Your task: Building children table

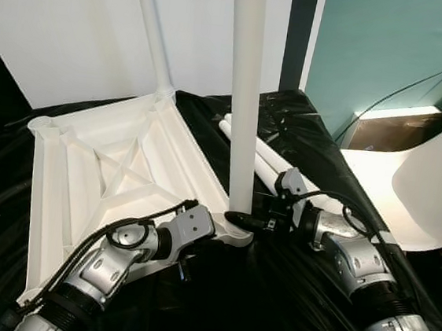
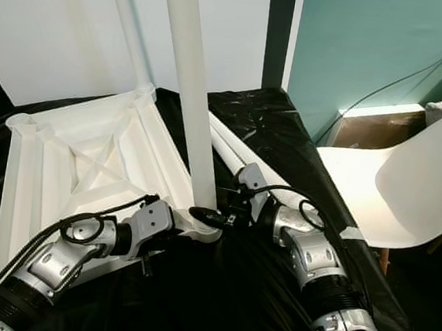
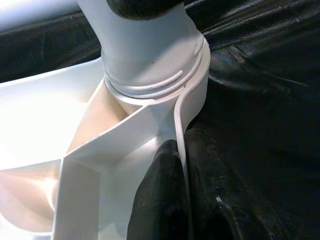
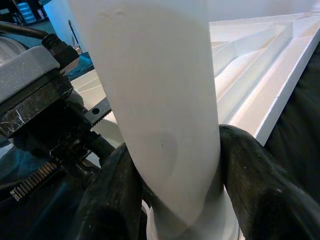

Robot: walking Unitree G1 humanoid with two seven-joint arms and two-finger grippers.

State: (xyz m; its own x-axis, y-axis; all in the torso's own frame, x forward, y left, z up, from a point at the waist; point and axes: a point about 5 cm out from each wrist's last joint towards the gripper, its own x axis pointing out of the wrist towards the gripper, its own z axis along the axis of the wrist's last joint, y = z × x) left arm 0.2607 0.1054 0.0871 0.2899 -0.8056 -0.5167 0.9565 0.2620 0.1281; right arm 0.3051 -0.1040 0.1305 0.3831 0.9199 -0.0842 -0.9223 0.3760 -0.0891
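Leg going into the near corner socket of the upturned top

The top lies on black sheet; it looks light, stiff, slick plastic. The right gripper clamps the leg low, just above the socket, a sound hold. The left gripper pinches the top's rim beside it, forearm low.

A black plastic sheet covers the surface in the foreground, wrinkled and shiny. To the right stands a white chair with a curved back. Behind it is a teal wall, with a thin dark cable running across it. A brown box sits at the wall's foot. A white panel leans behind, at left.
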